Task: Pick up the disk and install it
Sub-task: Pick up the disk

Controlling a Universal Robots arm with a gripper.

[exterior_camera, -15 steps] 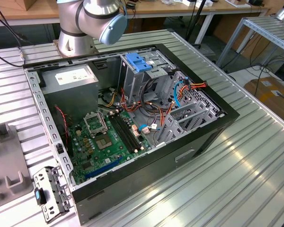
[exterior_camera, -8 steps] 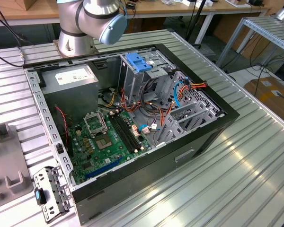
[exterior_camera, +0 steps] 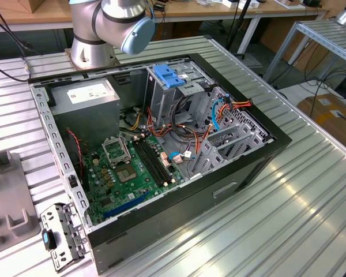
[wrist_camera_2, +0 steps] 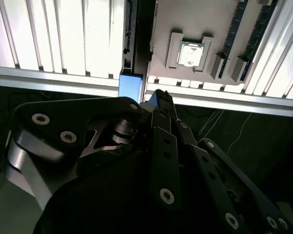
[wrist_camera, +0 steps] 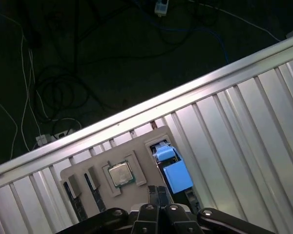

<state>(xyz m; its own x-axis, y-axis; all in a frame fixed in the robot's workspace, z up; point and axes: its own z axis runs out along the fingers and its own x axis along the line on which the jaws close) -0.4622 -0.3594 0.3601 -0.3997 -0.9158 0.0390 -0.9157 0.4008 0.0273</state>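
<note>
The disk stands on edge in a slot of a grey parts tray (wrist_camera: 83, 170), and its blue side rail (wrist_camera: 177, 176) faces the camera in the first wrist view. The second wrist view shows the same blue rail (wrist_camera_2: 132, 87) with the disk's thin dark edge (wrist_camera_2: 138, 29) running away from it. My gripper (wrist_camera: 158, 191) hovers above the tray, close beside the blue rail, with its dark fingers pressed together and nothing between them. In the second wrist view the gripper (wrist_camera_2: 159, 97) has its tips just off the rail's corner.
The tray also holds a processor chip (wrist_camera: 120, 174) and memory sticks (wrist_camera: 95, 195), and sits near the ribbed aluminium table's edge (wrist_camera: 195, 85). In the exterior view an open computer case (exterior_camera: 155, 144) holds a drive cage with a blue clip (exterior_camera: 167, 77), a grey power supply (exterior_camera: 86, 95) and loose cables.
</note>
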